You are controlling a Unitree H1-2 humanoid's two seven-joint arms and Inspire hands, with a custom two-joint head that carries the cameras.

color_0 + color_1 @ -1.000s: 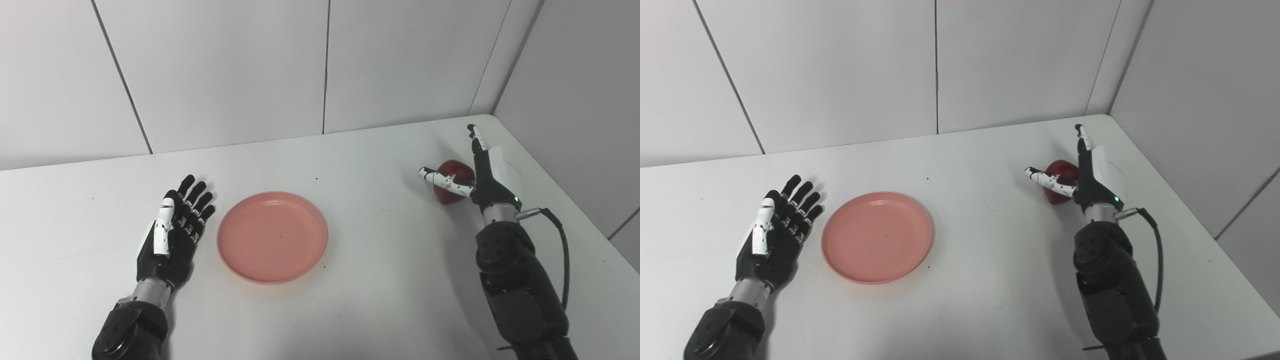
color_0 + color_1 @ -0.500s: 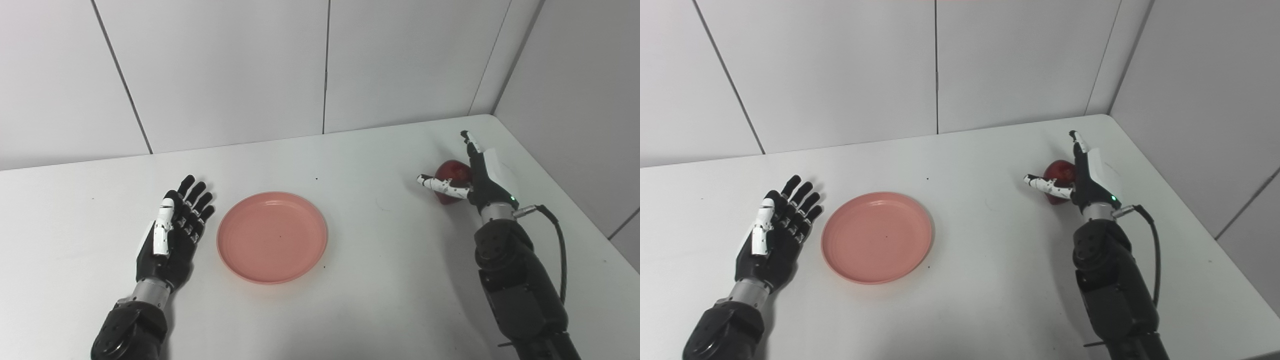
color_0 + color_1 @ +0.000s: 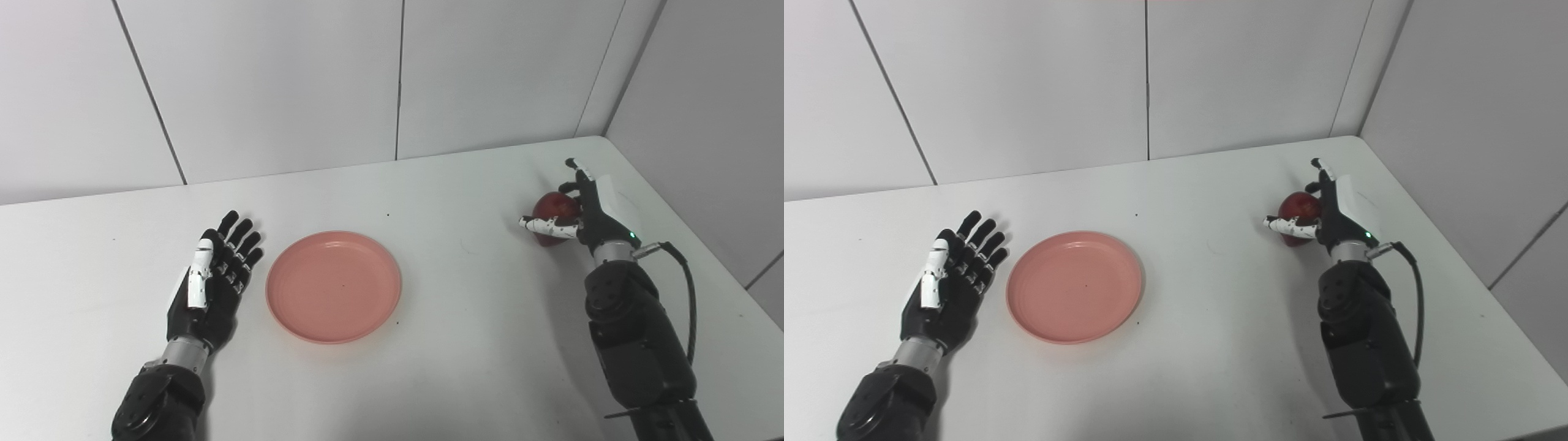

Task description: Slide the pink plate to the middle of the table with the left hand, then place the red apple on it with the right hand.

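Note:
The pink plate (image 3: 334, 286) lies flat on the white table (image 3: 465, 343), a little left of the middle. My left hand (image 3: 211, 286) rests on its edge, thumb up, just left of the plate, open, not touching it. The red apple (image 3: 553, 208) sits on the table at the far right. My right hand (image 3: 582, 211) cups it from the right and behind. The thumb lies along the apple's near side and the fingers (image 3: 569, 185) bend over its top, not fully closed. The hand hides the apple's right side.
White wall panels stand behind the table and along its right side, meeting at the corner (image 3: 603, 136) close behind the apple. The table's right edge (image 3: 729, 275) runs just beyond my right arm, and a black cable (image 3: 686, 294) loops off that wrist.
My right hand has come closer round the apple: its fingers, straight before, now bend over the top and the thumb has drawn in. Left hand and plate are still; the view shifted slightly.

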